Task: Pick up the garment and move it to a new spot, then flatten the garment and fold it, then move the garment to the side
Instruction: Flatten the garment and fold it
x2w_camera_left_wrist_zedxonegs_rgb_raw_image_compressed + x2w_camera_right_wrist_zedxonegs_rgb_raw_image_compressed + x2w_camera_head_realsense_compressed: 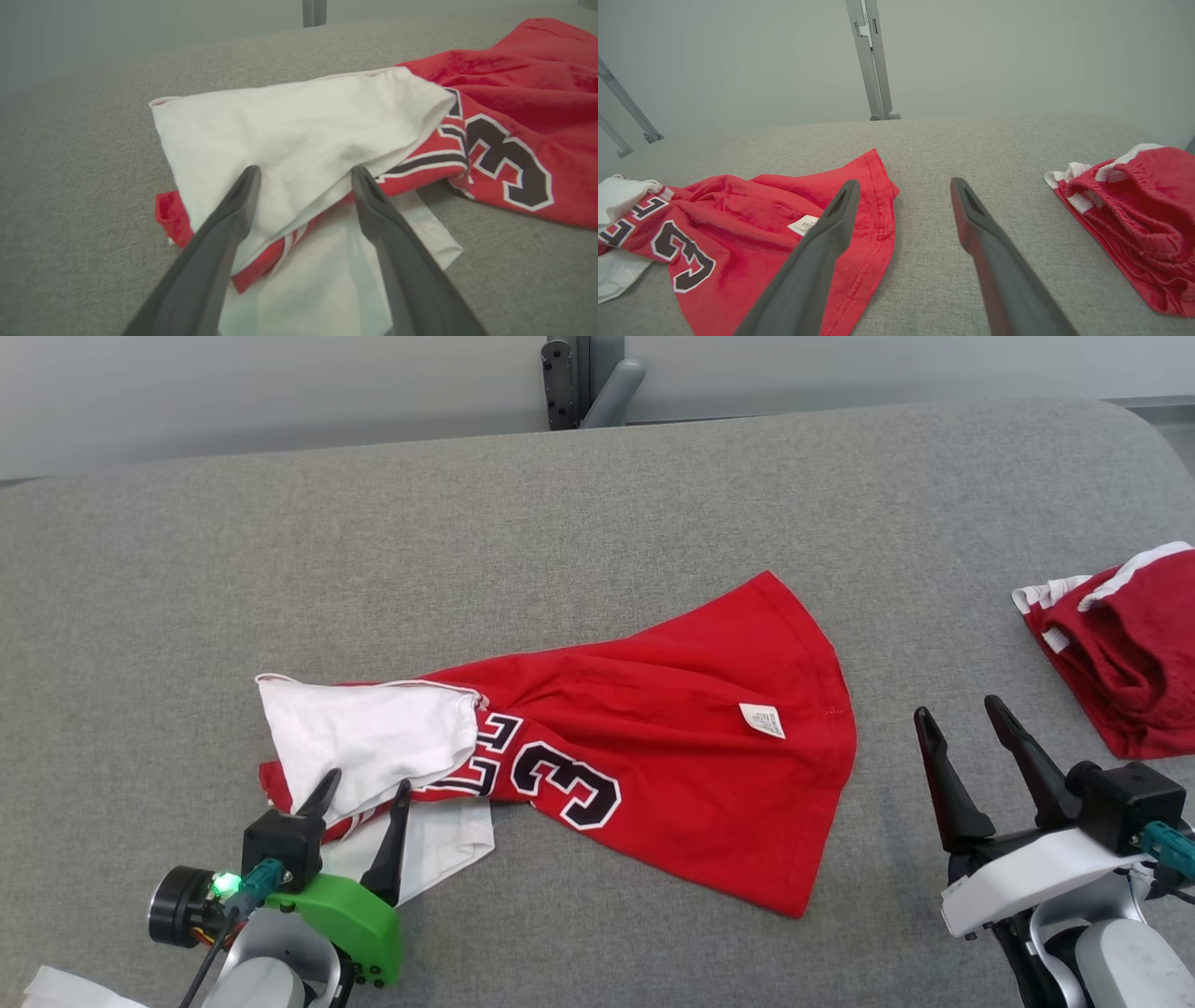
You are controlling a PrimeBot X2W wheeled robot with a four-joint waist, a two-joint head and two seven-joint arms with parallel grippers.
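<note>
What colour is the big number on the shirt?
The number is black, outlined white, on the red shirt. Left wrist view shows it best.

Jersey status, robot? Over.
Left gripper open at jersey, white end. Right gripper open, off the cloth. Jersey rumpled, unfolded. Shorts lie apart, right.
</note>
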